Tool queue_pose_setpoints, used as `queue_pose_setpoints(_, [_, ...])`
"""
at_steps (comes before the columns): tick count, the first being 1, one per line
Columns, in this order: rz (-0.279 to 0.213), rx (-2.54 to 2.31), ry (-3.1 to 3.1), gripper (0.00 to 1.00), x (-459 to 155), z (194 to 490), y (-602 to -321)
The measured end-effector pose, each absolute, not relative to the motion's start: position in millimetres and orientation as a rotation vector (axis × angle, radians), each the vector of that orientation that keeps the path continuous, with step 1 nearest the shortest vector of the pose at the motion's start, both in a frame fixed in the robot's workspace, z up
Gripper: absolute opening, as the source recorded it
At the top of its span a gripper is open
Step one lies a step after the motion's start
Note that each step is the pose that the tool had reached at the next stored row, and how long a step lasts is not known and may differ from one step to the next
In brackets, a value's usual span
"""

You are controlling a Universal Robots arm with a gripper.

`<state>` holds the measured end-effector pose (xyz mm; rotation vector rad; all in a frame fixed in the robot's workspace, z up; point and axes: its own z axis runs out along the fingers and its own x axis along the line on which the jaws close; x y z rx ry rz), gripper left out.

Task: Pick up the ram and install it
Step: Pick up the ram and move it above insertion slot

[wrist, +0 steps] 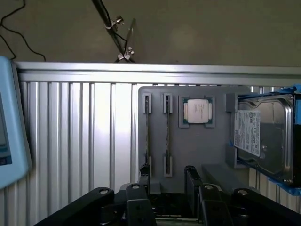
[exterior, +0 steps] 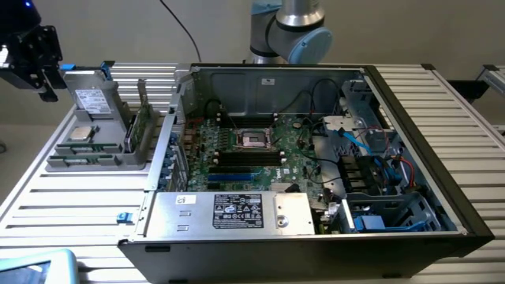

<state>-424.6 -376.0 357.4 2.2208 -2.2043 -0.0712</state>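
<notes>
Grey plastic tray (wrist: 207, 150) is sitting on the slatted aluminium table (wrist: 84, 141), and in it you are seeing one silver processor (wrist: 197, 112) lying beside the ram holders and one hard drive (wrist: 263, 136) standing on edge. The ram (wrist: 168, 134) is showing edge-on as two thin dark strips, side by side in the tray's narrow holders, well apart from the open computer case (exterior: 316, 77). Your gripper (wrist: 168, 181) is hovering near the tray, its jaws standing apart and gripping nothing.
</notes>
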Motion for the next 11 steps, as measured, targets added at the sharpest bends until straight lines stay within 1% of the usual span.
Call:
queue_pose_setpoints(8, [-0.072,2.221,-2.204,0.43,-423,343,-376])
queue_pose_setpoints(11, [-0.081,2.225,-2.208,0.43,-423,338,-377])
